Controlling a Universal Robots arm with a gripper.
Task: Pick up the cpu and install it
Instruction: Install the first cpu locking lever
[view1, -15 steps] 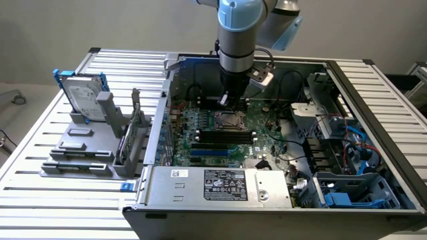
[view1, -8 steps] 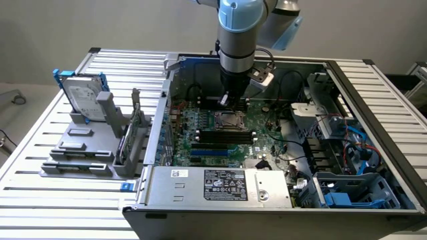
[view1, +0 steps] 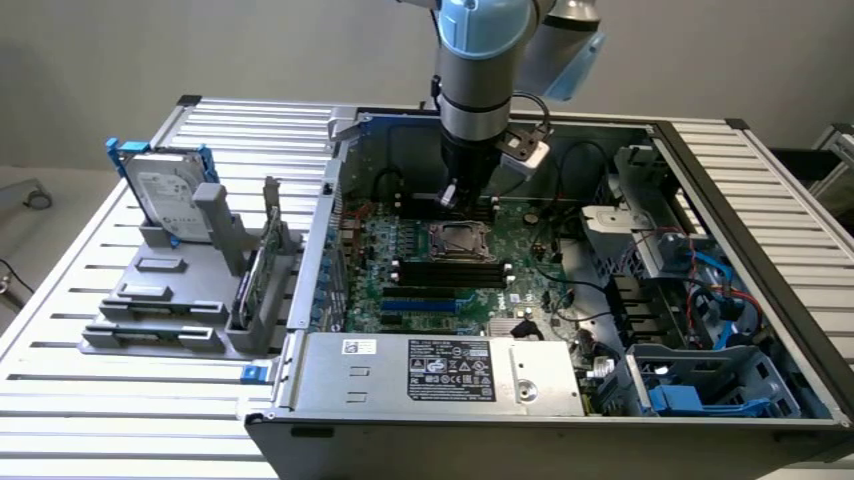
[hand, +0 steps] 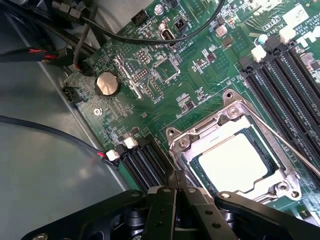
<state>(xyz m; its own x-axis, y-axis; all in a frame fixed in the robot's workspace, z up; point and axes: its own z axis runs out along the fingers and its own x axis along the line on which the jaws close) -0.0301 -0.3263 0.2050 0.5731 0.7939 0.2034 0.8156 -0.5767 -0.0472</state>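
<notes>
Cpu (hand: 234, 164), pale silver-grey and square, lying flat inside the metal-framed socket (hand: 227, 114) on the green motherboard (hand: 165, 75); frame open around it, top face bare. In the exterior view, same socket (view1: 462, 241) near the middle of the board, chip within too small to tell apart.

Gripper (hand: 175, 182) just beside the socket's edge, fingers pressed together, tips meeting with no gap, nothing between them. Clenched empty, apart from the chip. In the exterior view, gripper (view1: 450, 196) hanging from the arm (view1: 477, 70) just behind the socket, low over the board.

Thin retention lever (hand: 282, 140) slanting across the socket's far side. Dark memory slots (hand: 287, 75) in rows beyond the socket, a second shorter set (hand: 142, 165) close to the fingertips. Coin battery (hand: 107, 83) well apart from the socket, near the board's edge, black cables (hand: 100, 25) looping above it.

Further out from the socket in the exterior view: open computer case (view1: 747, 200) around the board, power supply (view1: 441, 372) with its label toward the front, blue plastic parts (view1: 674, 395) in the corner at the exterior view's right. Beyond the case at the exterior view's left, grey fixture (view1: 174, 300) on the slatted table (view1: 80, 400), holding a hard drive (view1: 167, 190) upright with a blue bracket (view1: 120, 150).
</notes>
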